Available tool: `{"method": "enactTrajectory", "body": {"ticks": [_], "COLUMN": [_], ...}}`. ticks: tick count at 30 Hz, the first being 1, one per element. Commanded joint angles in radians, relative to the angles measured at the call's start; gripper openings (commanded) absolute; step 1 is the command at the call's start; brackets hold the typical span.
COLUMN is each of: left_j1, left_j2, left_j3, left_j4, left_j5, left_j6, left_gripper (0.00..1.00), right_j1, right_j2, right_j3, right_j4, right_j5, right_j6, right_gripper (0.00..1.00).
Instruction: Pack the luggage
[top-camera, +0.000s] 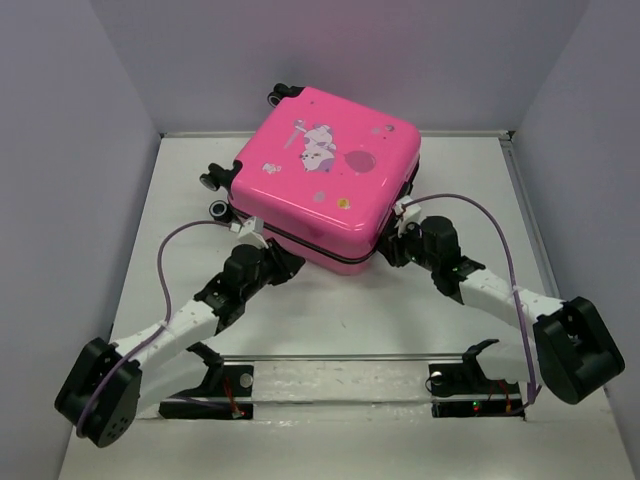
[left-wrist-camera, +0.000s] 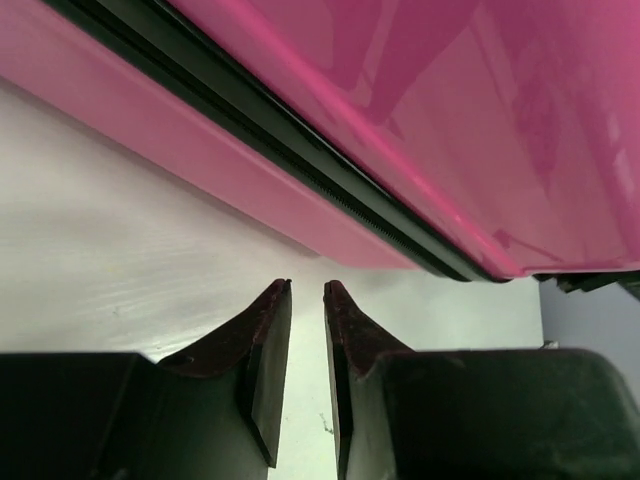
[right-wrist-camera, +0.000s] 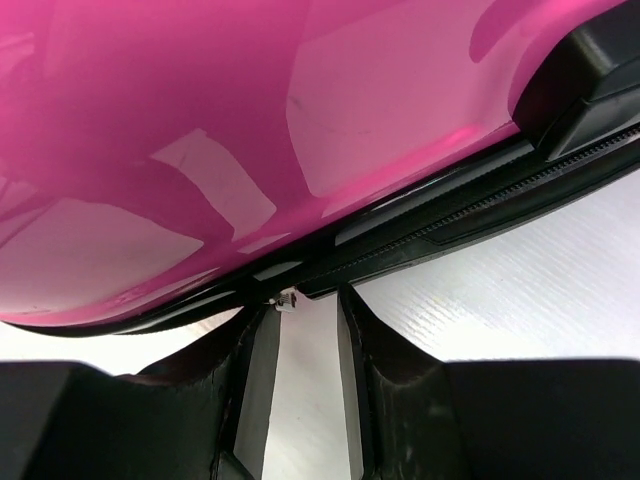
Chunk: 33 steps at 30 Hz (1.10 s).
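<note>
Lying closed, luggage (top-camera: 325, 190) just beyond both jaws

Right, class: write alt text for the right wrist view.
Pink luggage fills the top, its black zipper running along the lower edge above a white table. Below, two dark jaws stand slightly apart, a small metal tab at their tips.

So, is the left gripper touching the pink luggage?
Apart. The left wrist view shows a strip of white table between the left gripper and the lower shell of the luggage.
</note>
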Motion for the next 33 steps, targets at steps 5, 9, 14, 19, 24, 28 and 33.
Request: {"method": "enactTrajectory", "body": {"ticks": [5,9,14,19,24,28,33], "left_j1": [-0.128,-0.148,-0.164,-0.170,-0.172,-0.172,-0.173], "left_j2": [0.218,0.254,0.267,0.281,0.300,0.324,0.335], "left_j3": [0.086,0.114,0.125,0.135,0.148,0.160,0.169], "left_j4": [0.212,0.228,0.239,0.251,0.265,0.279,0.309], "left_j5": [-0.081,-0.083,-0.087,-0.083,-0.081,-0.071,-0.066], "left_j6": [0.028,0.028,0.030,0.022,0.022,0.021,0.013], "left_gripper": [0.30,0.30,0.30,0.30,0.30,0.30,0.30], "right_j1": [0.003,0.003,0.003,0.003,0.003,0.003,0.019], "right_j2": [-0.018,-0.018,-0.076,-0.041,0.028,0.055,-0.003], "right_j3": [-0.011,-0.009,-0.038,-0.001,-0.009,-0.020,-0.076], "right_j4": [0.329,0.357,0.374,0.332,0.383,0.429,0.410], "right_j5": [-0.053,-0.093,-0.134,-0.119,-0.100,-0.119,-0.114], "right_j6": [-0.025,-0.016,0.010,0.001,0.001,0.040,0.087], "right_gripper": [0.35,0.33,0.33,0.34,0.30,0.07,0.07]}}
